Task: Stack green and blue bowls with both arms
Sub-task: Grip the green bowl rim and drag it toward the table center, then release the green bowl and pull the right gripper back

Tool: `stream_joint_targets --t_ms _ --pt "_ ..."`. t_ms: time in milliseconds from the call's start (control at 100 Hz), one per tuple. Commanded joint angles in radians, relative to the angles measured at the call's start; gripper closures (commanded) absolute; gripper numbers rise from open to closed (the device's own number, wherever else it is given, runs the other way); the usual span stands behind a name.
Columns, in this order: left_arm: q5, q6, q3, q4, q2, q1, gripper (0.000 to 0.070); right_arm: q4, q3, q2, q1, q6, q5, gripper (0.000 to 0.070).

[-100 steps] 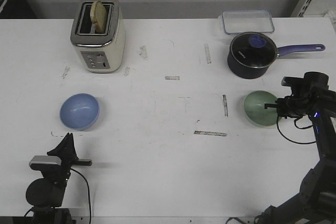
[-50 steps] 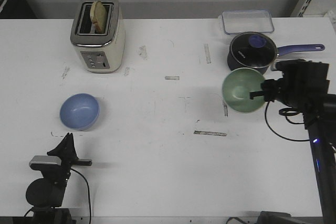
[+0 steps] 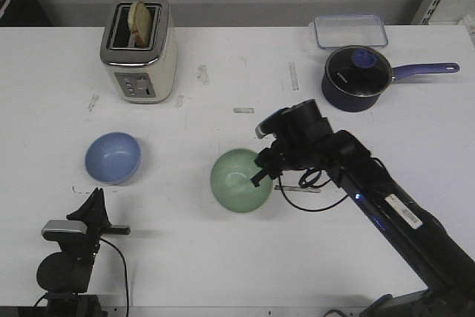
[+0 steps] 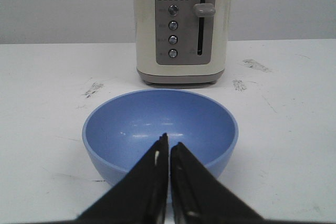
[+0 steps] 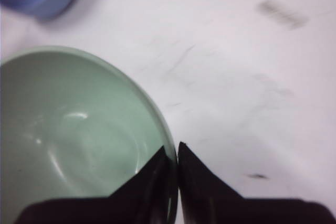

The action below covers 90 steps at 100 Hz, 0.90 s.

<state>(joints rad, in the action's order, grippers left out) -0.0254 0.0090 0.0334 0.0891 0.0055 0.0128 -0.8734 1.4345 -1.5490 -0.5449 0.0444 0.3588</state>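
The left gripper [image 4: 169,153], fingers pressed together and empty, idles at six o'clock of the blue bowl [image 3: 113,157]. The right gripper [image 3: 261,171] pinches the green bowl [image 3: 240,180] by its rim and has carried it leftward from beside the saucepan [image 3: 357,76]; it should lower the bowl onto the open table to the right of the blue one.

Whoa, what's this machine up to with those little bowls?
The right claw is pinched on the rim of the green bowl, holding it near the middle of the white table, about to set it down there. The blue one sits untouched in front of the toaster. The left claw is closed and empty, pointing at the blue bowl. Nothing is stacked yet.
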Motion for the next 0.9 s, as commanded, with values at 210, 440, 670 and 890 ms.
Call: stream_joint_targets --t_ms 210,440,670,890 --pt "-0.001 -0.002 -0.021 0.01 -0.002 0.0 0.0698 0.017 0.011 -0.181 -0.111 0.044 -0.075 0.0698" --pt "-0.001 -0.002 -0.021 0.01 -0.002 0.0 0.0699 0.037 0.011 -0.271 -0.128 0.084 -0.079 0.0698" --pt "-0.001 -0.002 -0.021 0.01 -0.002 0.0 0.0698 0.041 0.011 -0.278 -0.128 0.089 -0.079 0.0696" --pt "-0.001 -0.002 -0.021 0.01 -0.002 0.0 0.0698 0.034 0.013 -0.275 -0.128 0.088 -0.071 0.0404"
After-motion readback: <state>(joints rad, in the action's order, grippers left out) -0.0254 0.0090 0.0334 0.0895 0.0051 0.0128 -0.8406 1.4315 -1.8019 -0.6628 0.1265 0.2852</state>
